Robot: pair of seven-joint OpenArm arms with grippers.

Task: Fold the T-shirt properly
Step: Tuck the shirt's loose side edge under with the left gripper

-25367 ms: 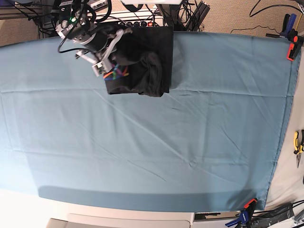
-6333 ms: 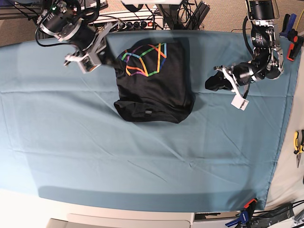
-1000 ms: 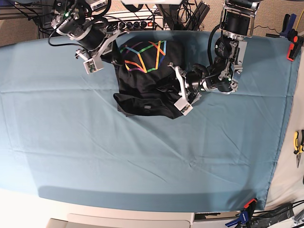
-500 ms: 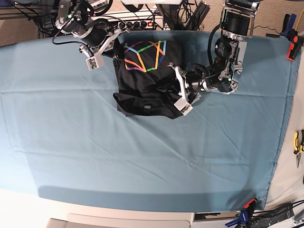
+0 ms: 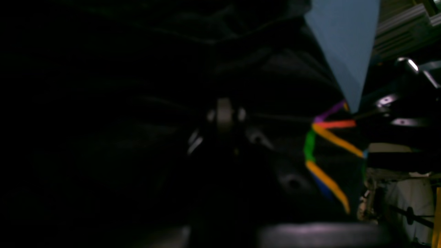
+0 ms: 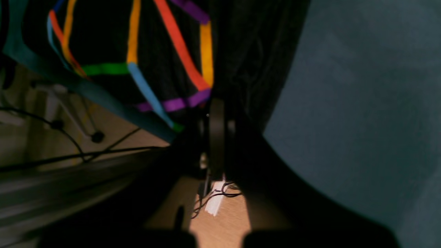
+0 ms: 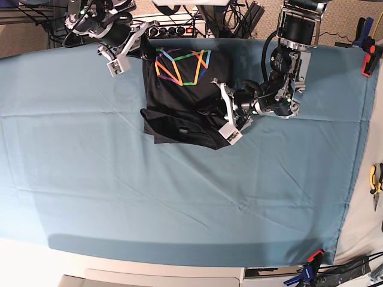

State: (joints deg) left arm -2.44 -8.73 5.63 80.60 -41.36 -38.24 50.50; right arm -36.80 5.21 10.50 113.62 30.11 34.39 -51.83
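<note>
The black T-shirt (image 7: 185, 104) lies bunched at the back middle of the teal table cloth (image 7: 179, 197), with its multicolour line print (image 7: 182, 64) facing up. My right gripper (image 7: 142, 52) is shut on the shirt's far left corner beside the print. In the right wrist view the shut gripper (image 6: 217, 117) pinches black cloth next to the coloured lines (image 6: 179, 44). My left gripper (image 7: 224, 115) is at the shirt's right edge, shut on a fold of it. The left wrist view is very dark: black cloth surrounds the gripper (image 5: 224, 117), with some print (image 5: 324, 144) visible.
A power strip and cables (image 7: 173, 27) sit just beyond the table's back edge. Orange clamps (image 7: 368, 60) hold the cloth at the right. Pliers (image 7: 376, 179) lie at the right edge, and another clamp (image 7: 311, 262) is at the front right.
My right gripper has moved toward the table's back edge, drawing the shirt's printed top part with it. My left arm has moved to the shirt's right edge.
</note>
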